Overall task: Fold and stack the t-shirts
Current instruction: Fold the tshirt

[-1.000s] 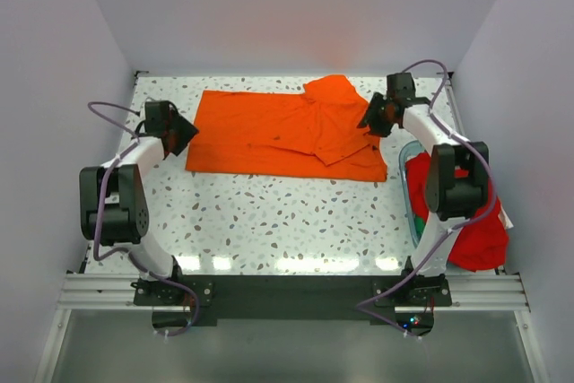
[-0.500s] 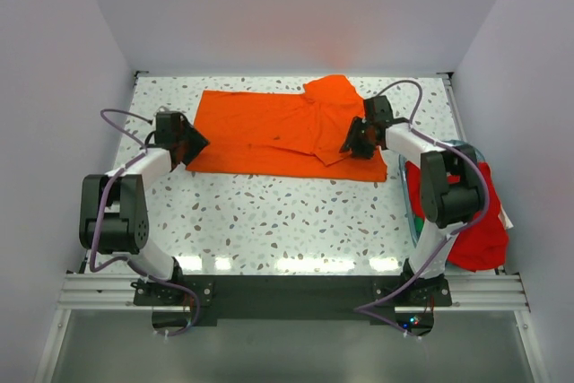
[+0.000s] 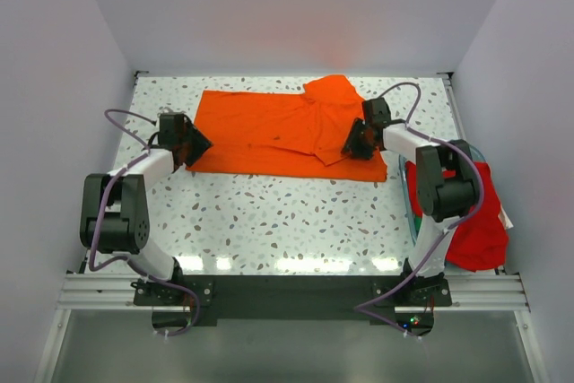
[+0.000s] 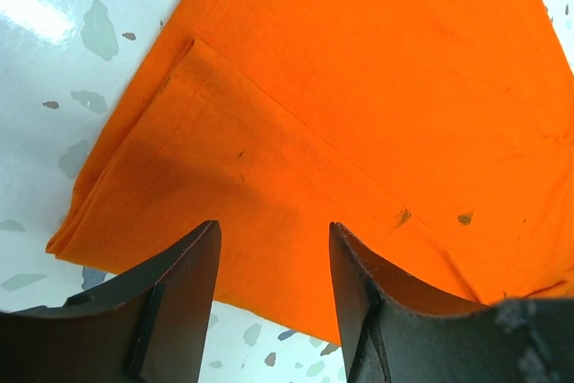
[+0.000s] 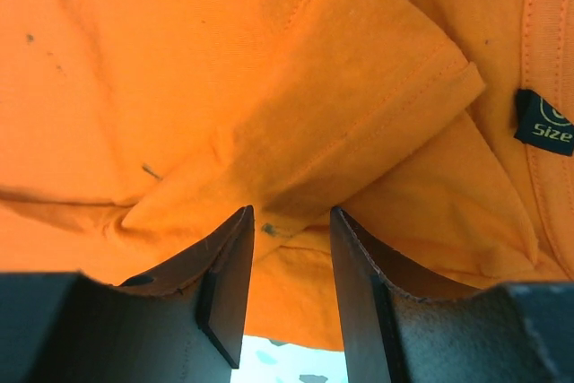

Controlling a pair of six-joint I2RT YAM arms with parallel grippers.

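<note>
On the speckled table [image 3: 269, 213], both jaws spread over orange t-shirt [image 3: 260, 132]; red t-shirt [image 3: 480, 230] partly hidden.

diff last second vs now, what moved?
Both arms closed in on the orange shirt. The left gripper slid right and toward the bases, onto the shirt's left edge. The right gripper moved left and toward the bases, onto the folded right end. Both pairs of jaws stand open over the cloth, and nothing is gripped. The orange shirt has not shifted, nor has the red shirt in the bin.
</note>
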